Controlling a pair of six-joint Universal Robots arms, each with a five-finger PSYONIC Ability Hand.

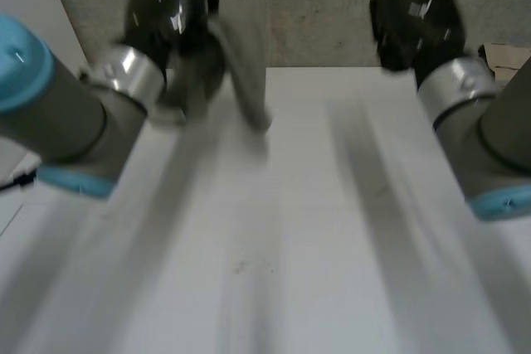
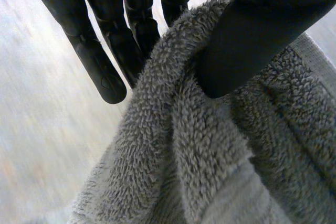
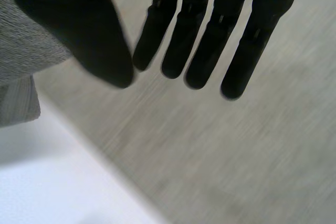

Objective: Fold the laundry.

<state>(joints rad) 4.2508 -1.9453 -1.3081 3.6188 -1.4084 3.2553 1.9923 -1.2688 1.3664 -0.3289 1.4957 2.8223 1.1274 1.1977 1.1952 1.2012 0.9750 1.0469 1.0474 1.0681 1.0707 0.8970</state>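
Towel (image 1: 242, 80), grey and fluffy, hangs above the far edge of the table (image 1: 332, 246), toward its left side. The left hand (image 1: 170, 14) pinches it, the thumb (image 2: 252, 38) pressing a fold against straight fingers (image 2: 92, 56) behind. Right hand (image 1: 415, 22) hovers over the table's far right corner, its fingers straight, slightly apart, holding nothing.

Head overhead; wrist cameras close, sharing towel (image 2: 173, 161).
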